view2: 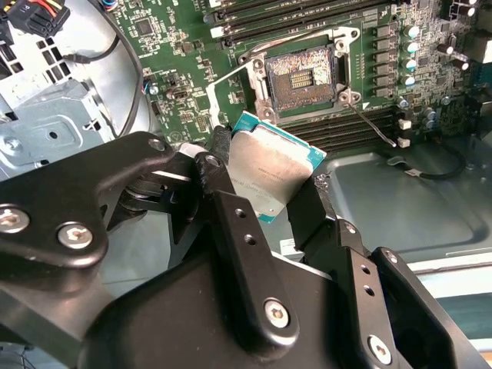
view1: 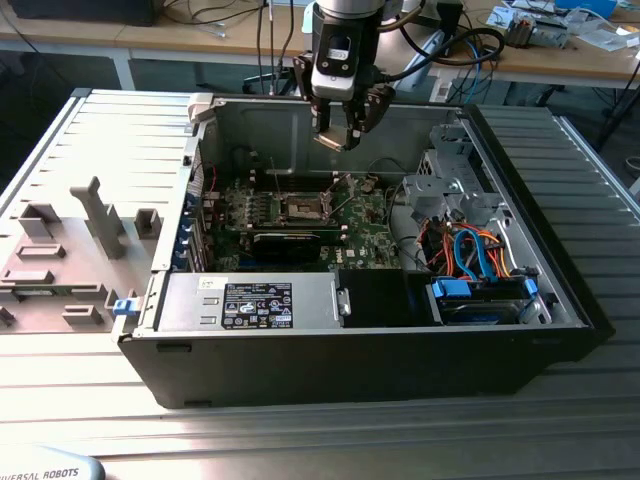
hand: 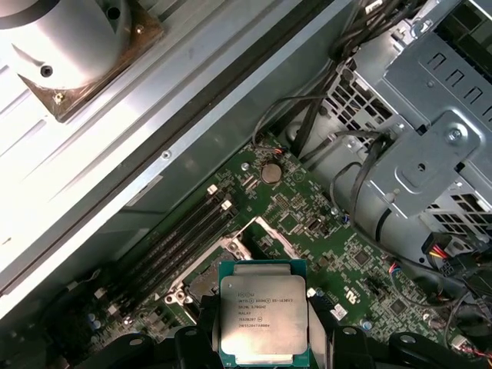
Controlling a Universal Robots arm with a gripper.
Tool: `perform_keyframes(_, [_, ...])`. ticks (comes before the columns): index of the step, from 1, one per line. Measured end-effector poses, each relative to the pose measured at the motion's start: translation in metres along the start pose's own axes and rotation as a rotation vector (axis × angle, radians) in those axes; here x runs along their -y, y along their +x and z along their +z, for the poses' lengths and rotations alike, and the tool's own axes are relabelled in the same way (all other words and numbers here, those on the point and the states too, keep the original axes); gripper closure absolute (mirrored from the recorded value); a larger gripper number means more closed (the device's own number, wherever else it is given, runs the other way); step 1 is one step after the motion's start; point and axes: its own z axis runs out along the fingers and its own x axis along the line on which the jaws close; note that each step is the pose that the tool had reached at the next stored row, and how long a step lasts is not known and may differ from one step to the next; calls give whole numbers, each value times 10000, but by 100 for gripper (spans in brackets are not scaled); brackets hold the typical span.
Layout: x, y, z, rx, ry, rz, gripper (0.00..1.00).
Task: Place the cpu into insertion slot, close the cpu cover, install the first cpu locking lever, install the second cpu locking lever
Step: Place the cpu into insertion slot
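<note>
CPU (hand: 264,319) was pinched by two opposite edges between the partly open gripper (view2: 267,181) fingers, hanging well above the board (view1: 368,215) inside the case (view1: 350,370), apart from the open slot (view2: 300,77). Likely risks: so thin an edge grip could slip and drop the chip onto the slot's contacts, and a tilted or rotated descent could bend them. Being square, the chip had no long axis; its metal top faced the wrist cameras, and it appeared tilted relative to the board
</note>
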Motion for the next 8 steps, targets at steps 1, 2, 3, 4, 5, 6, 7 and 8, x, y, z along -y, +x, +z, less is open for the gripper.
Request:
perform_keyframes(1, [0,0,0,1,0,8,46])
perform_keyframes(2, [0,0,0,2,0,23,46])
perform_keyframes(3, [0,0,0,3,-1,32,46])
perform_keyframes(4, [0,0,0,3,-1,41,46])
perform_keyframes(5, [0,0,0,5,-1,50,46])
perform_keyframes(6, [0,0,0,5,-1,58,46])
perform_keyframes(7, [0,0,0,6,-1,65,46])
perform_keyframes(8, [0,0,0,7,-1,75,46])
